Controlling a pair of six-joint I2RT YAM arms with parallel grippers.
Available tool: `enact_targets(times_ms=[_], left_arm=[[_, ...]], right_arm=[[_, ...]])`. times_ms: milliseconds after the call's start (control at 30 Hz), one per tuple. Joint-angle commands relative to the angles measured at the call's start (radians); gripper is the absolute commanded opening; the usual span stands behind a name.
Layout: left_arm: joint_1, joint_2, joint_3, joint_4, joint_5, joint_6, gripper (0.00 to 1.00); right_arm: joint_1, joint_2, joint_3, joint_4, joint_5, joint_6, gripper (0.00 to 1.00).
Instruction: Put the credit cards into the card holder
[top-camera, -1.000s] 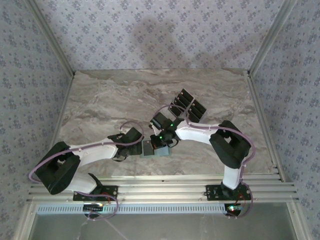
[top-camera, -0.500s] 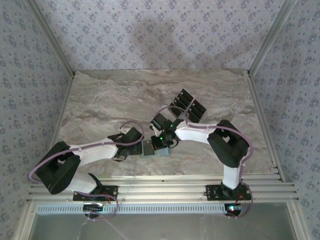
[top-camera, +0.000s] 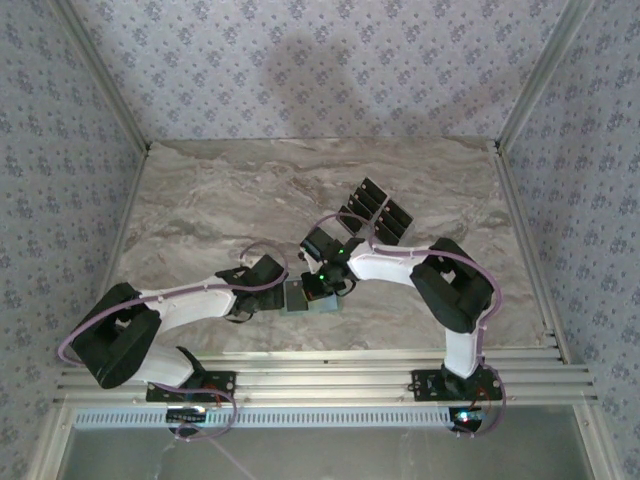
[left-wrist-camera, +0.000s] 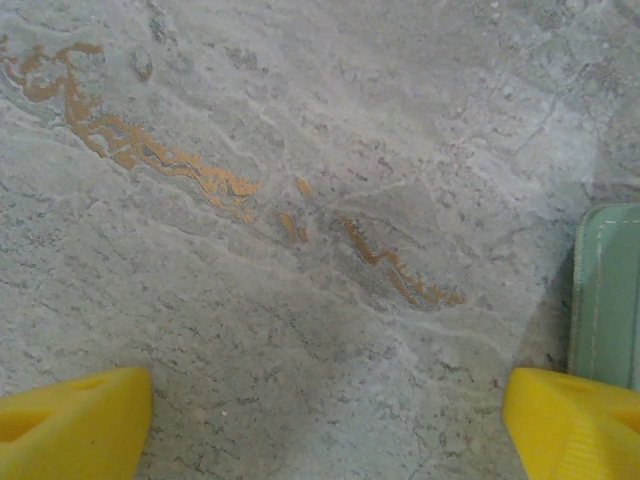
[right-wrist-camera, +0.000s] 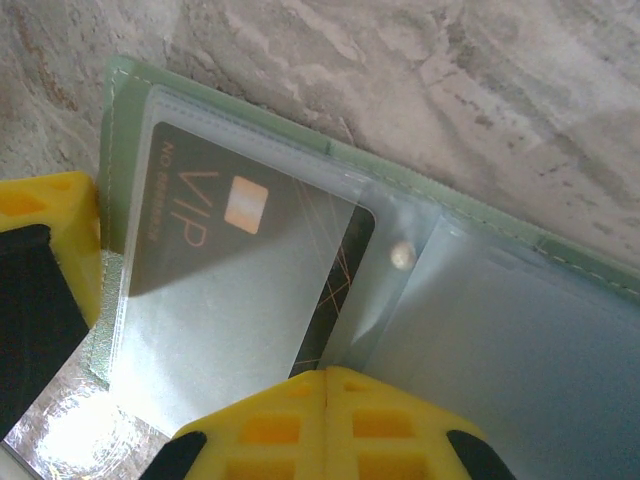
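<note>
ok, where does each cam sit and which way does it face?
Top external: above and behind the bases, looking down on the table; left arm, right arm, wallet, loose cards.
Left wrist: faces down at the marble; open left end effector, wallet edge at right.
Right wrist: close over the open wallet, VIP card under its clear sleeve; shut right end effector at bottom.
Shared: the wallet, in all three.
</note>
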Motion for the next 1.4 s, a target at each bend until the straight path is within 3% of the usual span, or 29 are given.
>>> enact_targets(times_ms=[0, 367, 533, 633, 800, 867, 1367], left_arm=[[-0.004, 0.064, -0.029, 0.045, 0.05, 0.0, 0.91], [-0.004, 0.064, -0.029, 0.046, 0.053, -0.001, 0.91], [-0.005, 0.042, -0.015, 0.009, 0.035, 0.002, 0.91], [-0.003, 0.009, 0.0, -0.031, 0.012, 0.01, 0.92], [0.001, -0.051, 0.038, -0.109, -0.023, 0.026, 0.95], [0.002, -0.075, 0.053, -0.132, -0.031, 0.032, 0.96], [-0.024, -0.046, 0.132, -0.128, 0.024, 0.044, 0.97]], right_arm=[[0.006, 0.025, 0.034, -0.034, -0.03, -0.034, 0.02], [0.006, 0.032, 0.038, -0.034, -0.089, -0.051, 0.02], [-0.007, -0.033, 0.034, -0.027, -0.078, -0.035, 0.03], [-0.016, -0.107, 0.015, -0.034, -0.047, -0.026, 0.11], [-0.029, -0.195, -0.026, -0.076, 0.034, -0.03, 0.35], [-0.037, -0.204, -0.038, -0.093, 0.061, -0.038, 0.39], [-0.064, -0.116, -0.046, -0.077, 0.098, -0.061, 0.41]])
